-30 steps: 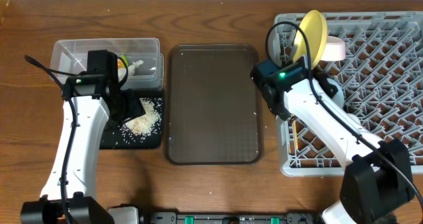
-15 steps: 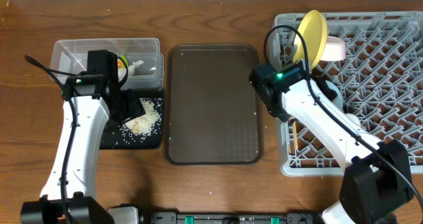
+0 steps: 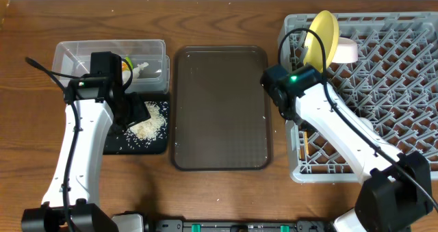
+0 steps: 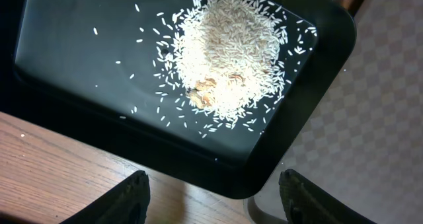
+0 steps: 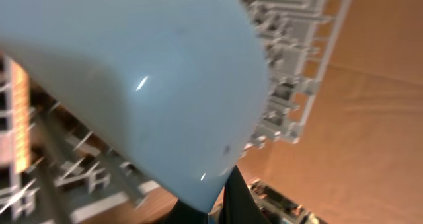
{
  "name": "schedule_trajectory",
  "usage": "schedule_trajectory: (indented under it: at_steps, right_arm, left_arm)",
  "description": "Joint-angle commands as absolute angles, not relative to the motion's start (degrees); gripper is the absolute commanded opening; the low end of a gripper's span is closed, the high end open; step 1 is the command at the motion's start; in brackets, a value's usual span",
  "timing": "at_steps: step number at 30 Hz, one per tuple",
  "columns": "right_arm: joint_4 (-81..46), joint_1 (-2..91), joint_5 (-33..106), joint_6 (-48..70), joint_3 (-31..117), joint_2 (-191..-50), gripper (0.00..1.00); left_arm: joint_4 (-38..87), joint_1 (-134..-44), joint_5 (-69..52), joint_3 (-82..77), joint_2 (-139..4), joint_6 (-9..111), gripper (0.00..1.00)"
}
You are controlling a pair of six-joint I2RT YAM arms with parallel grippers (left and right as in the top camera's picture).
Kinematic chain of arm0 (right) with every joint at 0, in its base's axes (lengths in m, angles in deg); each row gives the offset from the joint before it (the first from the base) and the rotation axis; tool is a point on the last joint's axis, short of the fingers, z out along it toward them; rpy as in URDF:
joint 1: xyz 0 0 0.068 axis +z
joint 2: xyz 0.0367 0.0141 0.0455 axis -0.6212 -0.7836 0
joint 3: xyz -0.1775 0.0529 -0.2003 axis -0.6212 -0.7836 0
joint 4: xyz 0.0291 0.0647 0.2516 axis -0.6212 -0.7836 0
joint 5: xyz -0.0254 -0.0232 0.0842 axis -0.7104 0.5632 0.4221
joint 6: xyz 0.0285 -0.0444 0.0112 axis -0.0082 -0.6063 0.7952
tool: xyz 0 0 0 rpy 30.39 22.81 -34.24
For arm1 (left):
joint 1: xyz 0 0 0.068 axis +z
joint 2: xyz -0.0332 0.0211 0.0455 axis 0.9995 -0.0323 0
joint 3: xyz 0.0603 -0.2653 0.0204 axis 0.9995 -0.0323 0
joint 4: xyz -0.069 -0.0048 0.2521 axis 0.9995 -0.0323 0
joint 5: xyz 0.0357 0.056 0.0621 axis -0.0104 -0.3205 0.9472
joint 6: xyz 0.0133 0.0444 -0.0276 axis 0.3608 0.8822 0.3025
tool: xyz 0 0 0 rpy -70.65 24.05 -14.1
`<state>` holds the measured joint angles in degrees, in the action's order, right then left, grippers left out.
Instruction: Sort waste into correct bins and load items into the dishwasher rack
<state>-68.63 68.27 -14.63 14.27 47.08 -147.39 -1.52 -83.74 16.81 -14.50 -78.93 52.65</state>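
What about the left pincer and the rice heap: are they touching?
Apart. The left wrist view shows the left pincer open at the bottom edge, with bare black tray between it and the rice heap.

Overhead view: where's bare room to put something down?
The brown serving tray between the black tray and the dishwasher rack is bare. The rack's right side shows only pegs. Crowded: its left edge, with yellow plate, cup and the right gripper holding a light blue bowl; rice sits in the black tray.
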Motion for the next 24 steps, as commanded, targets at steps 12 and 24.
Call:
schedule_trajectory:
  at_steps: [12,24]
  right_arm:
    - [-59.4,68.8,19.8,13.9,45.4,-144.2,0.04]
    - [-46.7,68.8,26.5,12.7,45.4,-137.7,0.01]
  left_arm:
    - [-1.7,-83.7,17.5,-13.8,-78.7,51.9,0.66]
    - [-2.0,-83.7,17.5,-13.8,-78.7,51.9,0.66]
